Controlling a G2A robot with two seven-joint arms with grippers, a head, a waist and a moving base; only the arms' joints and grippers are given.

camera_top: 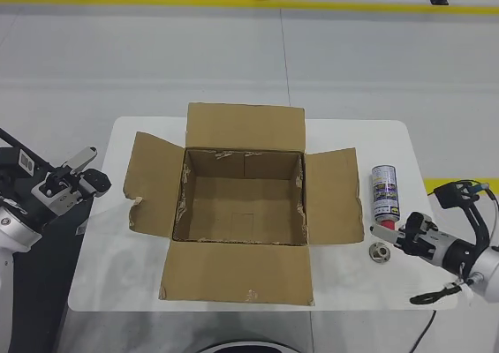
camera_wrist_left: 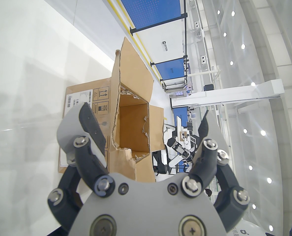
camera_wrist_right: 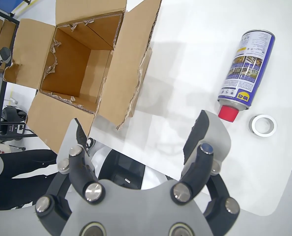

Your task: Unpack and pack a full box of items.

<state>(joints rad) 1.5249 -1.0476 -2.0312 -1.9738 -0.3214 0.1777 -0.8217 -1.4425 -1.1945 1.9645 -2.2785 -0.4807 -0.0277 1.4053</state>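
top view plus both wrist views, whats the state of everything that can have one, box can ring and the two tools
box: upright, all four flaps folded out, nothing inside
spray can: lying on its side on the table, red cap on
metal ring: lying flat beside the cap, not touching it
left tool: open, empty
right tool: open, empty

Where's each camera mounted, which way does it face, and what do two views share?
Top view: above the arms, looking down on table and open cardboard box; left gripper and right gripper show.
Left wrist: faces the box's side; left gripper open.
Right wrist: faces box, spray can, metal ring; right gripper open.
Shared: top and right wrist both show the spray can.
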